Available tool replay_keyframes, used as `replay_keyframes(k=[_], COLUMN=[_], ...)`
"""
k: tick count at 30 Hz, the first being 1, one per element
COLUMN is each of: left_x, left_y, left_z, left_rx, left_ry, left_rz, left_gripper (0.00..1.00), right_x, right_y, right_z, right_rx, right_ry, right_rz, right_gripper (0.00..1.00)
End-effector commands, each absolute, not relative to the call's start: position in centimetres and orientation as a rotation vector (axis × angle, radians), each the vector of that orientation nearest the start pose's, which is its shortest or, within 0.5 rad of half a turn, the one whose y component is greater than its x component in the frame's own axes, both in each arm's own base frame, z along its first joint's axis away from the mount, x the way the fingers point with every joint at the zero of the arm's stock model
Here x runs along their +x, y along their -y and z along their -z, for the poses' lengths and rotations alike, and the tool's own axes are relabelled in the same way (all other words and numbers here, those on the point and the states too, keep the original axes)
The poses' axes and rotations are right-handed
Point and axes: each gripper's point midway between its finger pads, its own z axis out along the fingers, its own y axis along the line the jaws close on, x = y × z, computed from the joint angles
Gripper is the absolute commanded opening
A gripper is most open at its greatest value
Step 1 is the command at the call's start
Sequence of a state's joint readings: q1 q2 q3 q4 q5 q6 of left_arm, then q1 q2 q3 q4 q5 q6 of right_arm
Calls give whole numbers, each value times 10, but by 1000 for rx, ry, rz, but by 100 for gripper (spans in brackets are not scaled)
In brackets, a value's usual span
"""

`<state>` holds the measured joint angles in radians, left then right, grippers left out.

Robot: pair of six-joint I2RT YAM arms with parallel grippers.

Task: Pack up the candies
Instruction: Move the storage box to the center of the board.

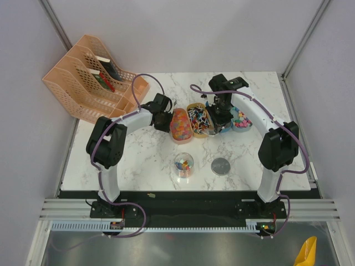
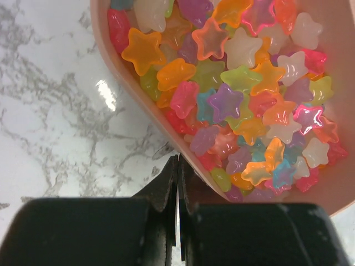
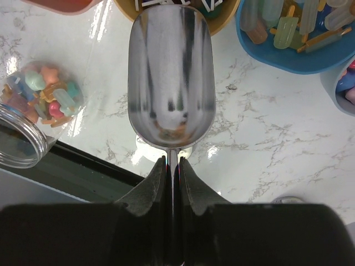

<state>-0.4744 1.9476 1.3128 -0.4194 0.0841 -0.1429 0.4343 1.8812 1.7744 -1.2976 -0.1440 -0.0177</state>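
Risks, L to R: the left gripper [image 2: 177, 166], fingers pressed together w/ nothing seen between them, is set against the outer wall of the pink oval plastic tray [image 2: 341, 166]. A push from there could slide or tip it, and the translucent star-shaped candies [image 2: 233, 105] heaped inside would be spilled onto the white marbled table [image 3: 266, 144]. The small clear round jar [image 3: 19, 145] is judged light and narrow-mouthed, so it could be knocked over or overshot by the wide shiny metal scoop [image 3: 171, 83]. The scoop is pinched only at its thin handle by the right gripper [image 3: 172, 166], fingers clamped on it; a twist in that grip under load is poss., and sweets would be shed en route. Contents: pink tray well filled w/ stars in pink, orange, yellow, purple. The jar, unlidded, is part filled w/ mixed pastel pieces [image 3: 41, 97], its round grey lid [image 1: 221, 165] laid near it on the table. The tan oval tray [image 3: 230, 10] beyond the scoop holds many-coloured pieces [image 1: 198, 116] on white sticks. The scoop bowl is seen empty apart from reflections. The blue oval tray [image 3: 288, 61] at R holds pale lolly-shaped sweets [image 3: 288, 30] on sticks.
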Motion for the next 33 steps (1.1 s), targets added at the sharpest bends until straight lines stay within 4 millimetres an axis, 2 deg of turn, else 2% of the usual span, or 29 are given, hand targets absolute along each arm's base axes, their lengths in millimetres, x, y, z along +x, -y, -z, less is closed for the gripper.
replay_keyframes(k=[1,7,10,15,21,26,33], left_x=[395,388,383,375,369,367,364], left_y=[259,281,282,275,272,271,268], left_z=[-48,-49,-48,-53,-55,-57,-55], left_rx=[584,628,614,621,623,605,594], left_ry=[-2491,-2484,-2501,-2499,-2499,-2495,-2496], left_rz=[439,494,510,502,503,509,507], left_gripper=[2,2,2,11,14,15,15], right_x=[318,321,320,323,336,348,350], right_y=[-157,-138,-132,-124,-128,-136,-147], right_z=[-153,-153,-152,-145,-137,-122,-108], right_rx=[-637,-625,-623,-620,-634,-678,-719], right_ry=[-2891,-2881,-2885,-2907,-2915,-2937,-2961], right_rz=[-187,-85,-60,11,8,17,8], right_gripper=[0,0,0,0,0,0,0])
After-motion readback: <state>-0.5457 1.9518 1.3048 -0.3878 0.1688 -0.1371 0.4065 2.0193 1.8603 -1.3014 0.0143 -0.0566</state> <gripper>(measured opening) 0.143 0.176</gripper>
